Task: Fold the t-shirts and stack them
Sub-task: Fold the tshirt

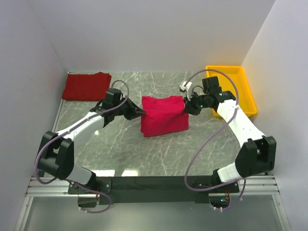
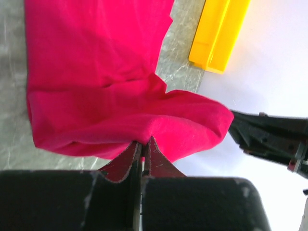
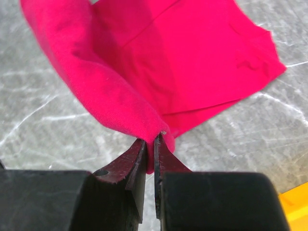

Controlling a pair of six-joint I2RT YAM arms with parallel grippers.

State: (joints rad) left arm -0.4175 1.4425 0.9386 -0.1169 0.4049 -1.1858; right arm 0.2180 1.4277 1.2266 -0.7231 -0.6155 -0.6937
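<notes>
A bright crimson t-shirt (image 1: pixel 163 115) hangs partly folded over the middle of the table, lifted at its near edge by both grippers. My left gripper (image 1: pixel 140 112) is shut on its left corner; in the left wrist view the cloth (image 2: pixel 120 96) is pinched at the gripper (image 2: pixel 143 142). My right gripper (image 1: pixel 186 109) is shut on the right corner, and the right wrist view shows the fabric (image 3: pixel 183 67) squeezed at the gripper (image 3: pixel 150 143). A darker red t-shirt (image 1: pixel 86 86) lies folded at the far left corner.
A yellow plastic tray (image 1: pixel 233 86) stands at the far right against the wall, also seen as the tray (image 2: pixel 219 33) in the left wrist view. White walls close in the marbled table (image 1: pixel 159 154) on three sides.
</notes>
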